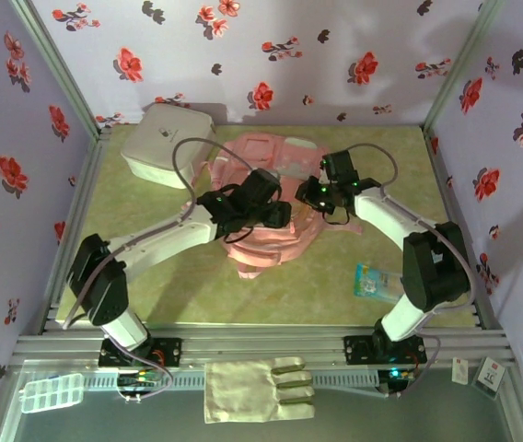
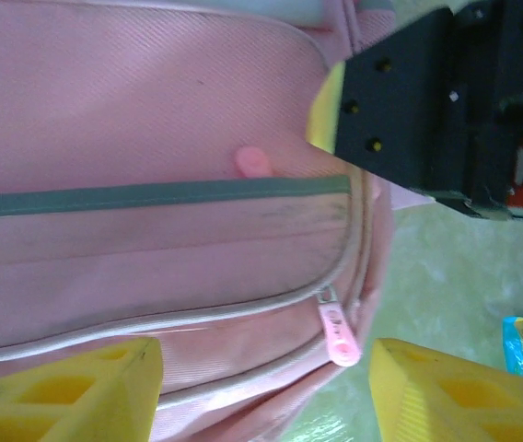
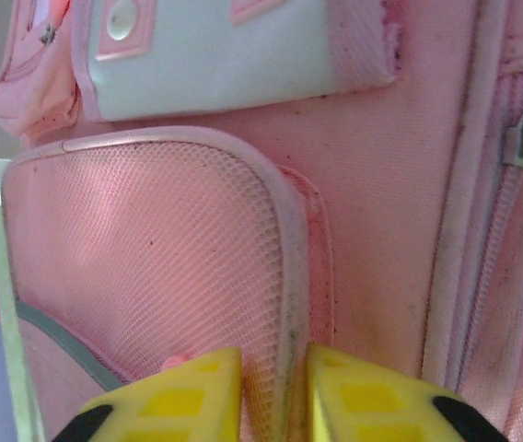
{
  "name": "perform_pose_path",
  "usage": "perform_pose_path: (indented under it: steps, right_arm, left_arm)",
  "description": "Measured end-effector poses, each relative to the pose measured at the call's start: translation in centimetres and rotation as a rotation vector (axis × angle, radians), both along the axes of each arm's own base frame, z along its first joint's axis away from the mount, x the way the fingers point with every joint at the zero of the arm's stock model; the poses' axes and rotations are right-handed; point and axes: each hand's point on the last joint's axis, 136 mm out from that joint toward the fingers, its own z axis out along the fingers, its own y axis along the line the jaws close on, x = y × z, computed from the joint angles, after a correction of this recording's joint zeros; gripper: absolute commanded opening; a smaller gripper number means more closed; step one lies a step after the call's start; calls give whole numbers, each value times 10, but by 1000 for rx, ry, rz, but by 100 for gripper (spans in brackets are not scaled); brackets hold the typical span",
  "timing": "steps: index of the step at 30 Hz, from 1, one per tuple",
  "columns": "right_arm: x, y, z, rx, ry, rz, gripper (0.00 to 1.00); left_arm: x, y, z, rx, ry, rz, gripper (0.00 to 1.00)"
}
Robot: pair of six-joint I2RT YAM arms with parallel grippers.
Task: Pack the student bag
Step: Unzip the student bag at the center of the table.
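Right hand (image 3: 275, 368) closing on student bag (image 3: 381, 184) pocket rim (image 3: 284, 239); left hand (image 2: 263, 368) spread, empty.

student bag (image 1: 263, 247): pink fabric, paler pink piping, one grey-green band across the front
mesh pocket (image 3: 151, 258): pink, fine net weave
patch (image 3: 206, 55): pale bluish white, pink edging
zip pull (image 2: 337, 333): pink
left tool (image 2: 266, 387): yellow fingers
right tool (image 3: 275, 396): yellow fingers, black patches
arms (image 1: 165, 241): white links, black joints
worktop (image 1: 243, 295): mottled yellow-green
box (image 1: 168, 143): white
packet (image 1: 375, 281): blue-teal, printed
walls (image 1: 289, 55): pale lilac, red and dark flower print
cloth (image 1: 257, 389): cream
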Motion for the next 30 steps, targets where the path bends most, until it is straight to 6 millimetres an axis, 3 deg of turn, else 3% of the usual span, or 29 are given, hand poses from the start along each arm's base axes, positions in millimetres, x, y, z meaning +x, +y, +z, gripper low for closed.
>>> perform_pose_path:
  steps: [5, 11, 30]
  right_arm:
    - [-1, 6, 11, 59, -27, 21, 13]
    - [-3, 11, 31, 114, -81, 37, 11]
    - [-5, 14, 30, 147, -72, 35, 9]
  left_arm:
    - [-6, -18, -9, 38, 22, 1, 55]
    - [-7, -23, -19, 77, 38, 36, 48]
    - [-4, -15, -41, 188, 52, 137, 14]
